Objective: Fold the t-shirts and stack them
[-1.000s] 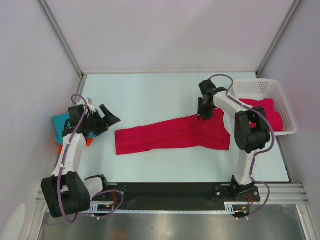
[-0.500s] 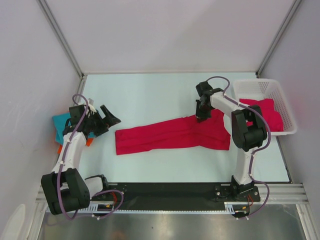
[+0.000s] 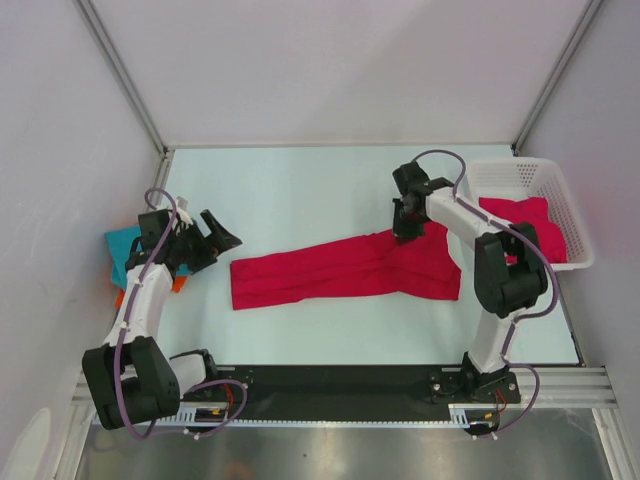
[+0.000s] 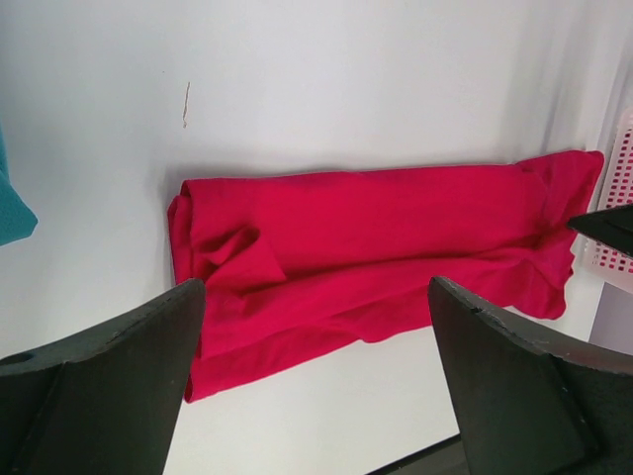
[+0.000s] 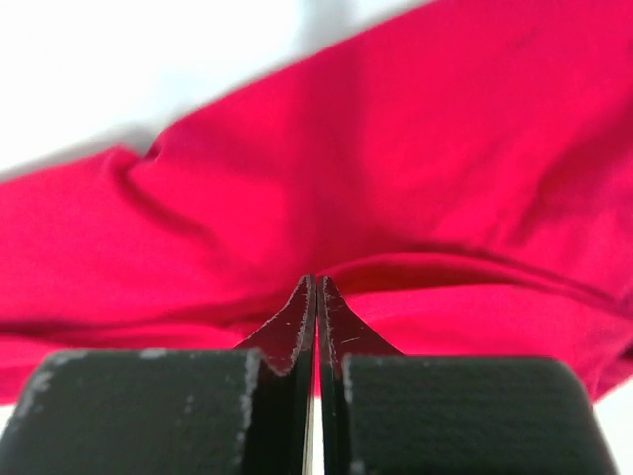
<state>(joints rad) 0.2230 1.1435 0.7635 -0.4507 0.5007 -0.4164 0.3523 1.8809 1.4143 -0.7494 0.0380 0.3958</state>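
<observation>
The right arm stands up from its base at the near edge, bends at the elbow just beside the white mesh basket (image 3: 520,172), and reaches towards the far left. Its wrist is turned down, so that the right gripper (image 3: 405,232) points onto the far edge of the long crimson t-shirt (image 3: 340,268). Its jaws are pressed together at the cloth. I cannot tell whether a fold is caught between them.

This t-shirt lies stretched out on the pale table (image 3: 300,190), folded into a narrow band from left to right. Its right end lies close to the basket. A second crimson t-shirt (image 3: 535,225) lies in the basket.

The left arm goes along the left side of the table. Its left gripper (image 3: 222,228) points to the right, near the left end of the band but apart from it, with jaws wide apart and nothing between them. Behind it lies a teal t-shirt (image 3: 120,245), and a bit of an orange t-shirt (image 3: 180,284) shows beside the arm.
</observation>
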